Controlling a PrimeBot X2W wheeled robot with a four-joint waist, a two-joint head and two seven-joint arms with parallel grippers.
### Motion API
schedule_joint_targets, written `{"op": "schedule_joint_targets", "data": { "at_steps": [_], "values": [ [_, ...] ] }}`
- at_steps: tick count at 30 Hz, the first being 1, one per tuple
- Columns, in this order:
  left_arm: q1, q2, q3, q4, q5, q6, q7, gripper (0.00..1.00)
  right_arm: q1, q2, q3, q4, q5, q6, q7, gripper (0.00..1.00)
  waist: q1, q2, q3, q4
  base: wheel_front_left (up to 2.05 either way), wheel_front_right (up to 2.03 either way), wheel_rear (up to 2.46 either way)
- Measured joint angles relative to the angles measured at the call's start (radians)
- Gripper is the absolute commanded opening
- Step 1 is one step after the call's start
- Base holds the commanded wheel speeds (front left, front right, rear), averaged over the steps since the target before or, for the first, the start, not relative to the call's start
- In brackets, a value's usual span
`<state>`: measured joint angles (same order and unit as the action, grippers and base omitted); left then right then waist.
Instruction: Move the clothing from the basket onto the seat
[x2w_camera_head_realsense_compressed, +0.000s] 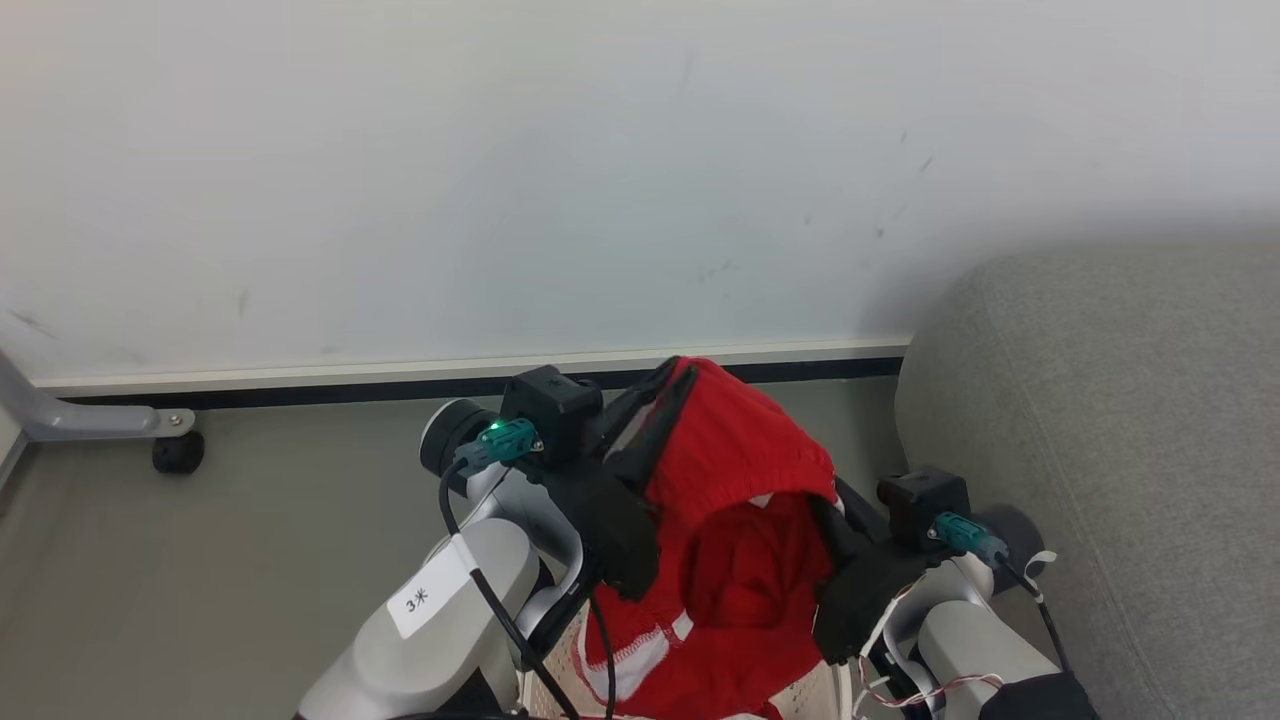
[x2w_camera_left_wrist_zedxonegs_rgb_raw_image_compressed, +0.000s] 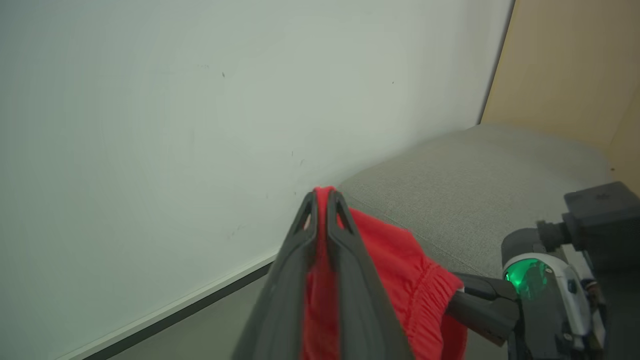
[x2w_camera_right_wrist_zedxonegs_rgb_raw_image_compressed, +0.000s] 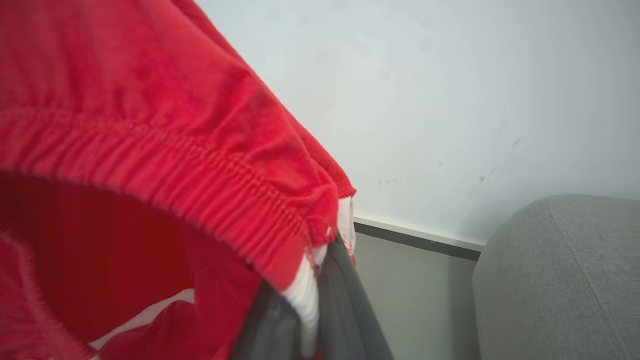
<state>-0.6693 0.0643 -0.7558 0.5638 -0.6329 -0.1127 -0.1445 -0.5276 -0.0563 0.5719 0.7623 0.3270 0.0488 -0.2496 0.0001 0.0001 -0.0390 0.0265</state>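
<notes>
The room is plain: a pale wall (x2w_camera_head_realsense_compressed: 600, 180) with a few small dark marks, a white skirting board (x2w_camera_head_realsense_compressed: 400, 372) and a grey floor (x2w_camera_head_realsense_compressed: 250, 520). Nearest, at the bottom edge of the head view, a cream perforated surface shows below the cloth, and I take it for the basket (x2w_camera_head_realsense_compressed: 812, 700). Above it both arms are raised. The left hand (x2w_camera_head_realsense_compressed: 665, 385) is closed, with red cloth pinched between its two long fingers, which the left wrist view shows clearly (x2w_camera_left_wrist_zedxonegs_rgb_raw_image_compressed: 322, 200). The right hand (x2w_camera_head_realsense_compressed: 835, 520) is also closed, and in its wrist view the elastic waistband and white trim are clamped at its fingers (x2w_camera_right_wrist_zedxonegs_rgb_raw_image_compressed: 320, 280). Between them the red shorts (x2w_camera_head_realsense_compressed: 740, 450) hang open like a bag, lifted clear of the basket. I think the two grips serve to spread the garment, so that it does not drag or tangle on the way. Whether the jersey lies below, I cannot tell. Further to the right stands the grey sofa (x2w_camera_head_realsense_compressed: 1100, 420), near the right arm, with nothing yet on the part that is visible. The carry to it seems to be the step now. For writing, a white label (x2w_camera_head_realsense_compressed: 425, 598) on the left forearm (x2w_camera_head_realsense_compressed: 440, 640) reads "3米". No brand can be read on the shorts.
</notes>
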Motion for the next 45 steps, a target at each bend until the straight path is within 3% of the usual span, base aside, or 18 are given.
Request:
{"op": "schedule_joint_targets", "data": {
  "at_steps": [21,28,45],
  "values": [
    [0.133,0.03,0.016,0.018,-0.011,0.025,-0.066,1.0,-0.001,-0.077,-0.075,-0.113,0.0,-0.006,0.0,0.0,0.0,0.0,-0.003,-0.121,0.0,0.0,0.0],
    [0.184,0.03,0.017,0.001,-0.036,0.024,-0.078,1.0,0.0,-0.102,-0.093,-0.178,-0.013,-0.022,-0.003,0.0,-0.0001,0.0,-0.008,-0.197,0.0,0.0,0.0],
    [0.249,0.024,-0.002,-0.041,-0.033,0.024,-0.097,1.0,0.001,-0.169,-0.108,-0.277,-0.03,-0.024,-0.004,0.0,-0.0002,0.0,-0.01,-0.428,0.0,0.0,0.0]
  ]
}}
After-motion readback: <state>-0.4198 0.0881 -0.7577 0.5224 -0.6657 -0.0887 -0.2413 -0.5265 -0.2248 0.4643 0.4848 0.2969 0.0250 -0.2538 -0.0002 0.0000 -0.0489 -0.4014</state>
